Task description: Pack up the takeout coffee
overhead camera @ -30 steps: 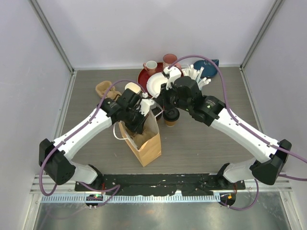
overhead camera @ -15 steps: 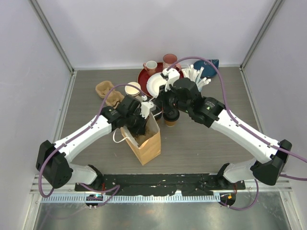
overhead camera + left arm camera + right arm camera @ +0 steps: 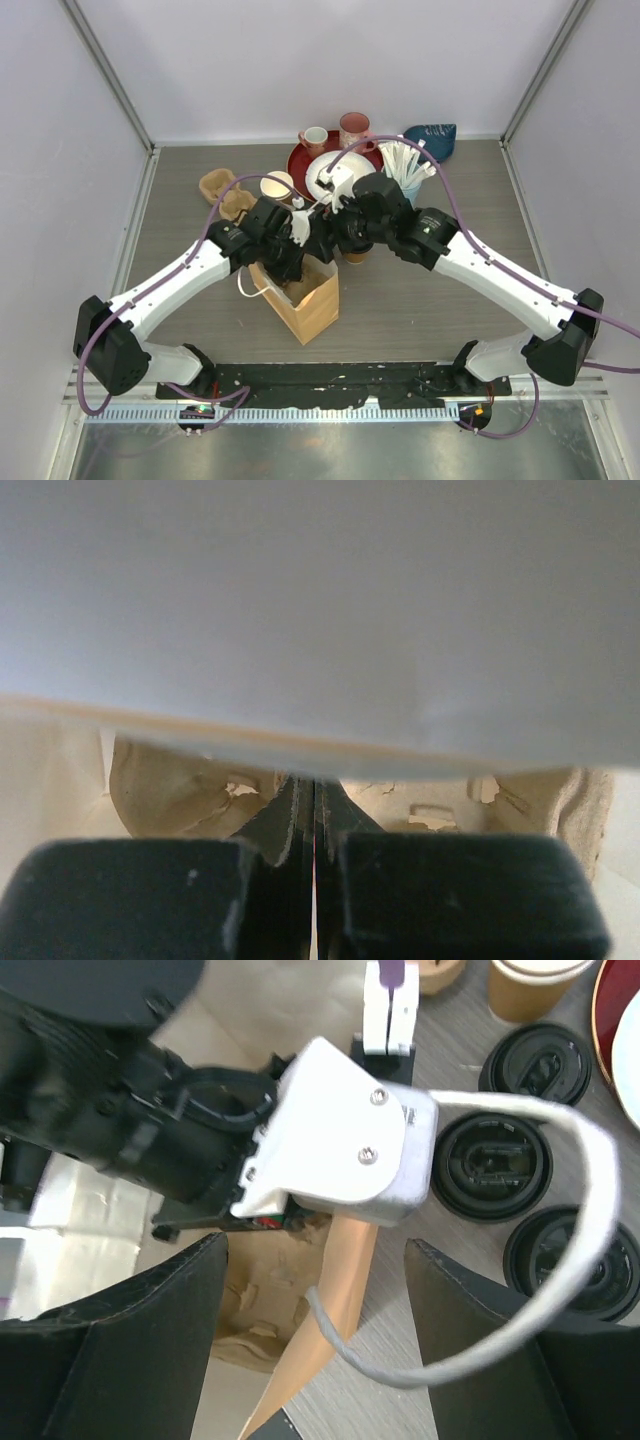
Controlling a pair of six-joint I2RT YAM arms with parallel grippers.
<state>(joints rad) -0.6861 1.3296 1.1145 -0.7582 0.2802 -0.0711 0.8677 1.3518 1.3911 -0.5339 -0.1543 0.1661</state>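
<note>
The left arm (image 3: 175, 275) and right arm (image 3: 505, 280) have white shells, black joints, purple cables (image 3: 245, 182); a white bracket (image 3: 340, 1135) carries two screws (image 3: 378, 1097).

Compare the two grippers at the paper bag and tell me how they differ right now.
The left gripper is shut, reaching down inside the paper bag. The right gripper stands wide open with nothing between its fingers. The left gripper reaches into the bag, while the right gripper appears to hang above its mouth. Both have dark fingers and meet at the bag's open top.
</note>
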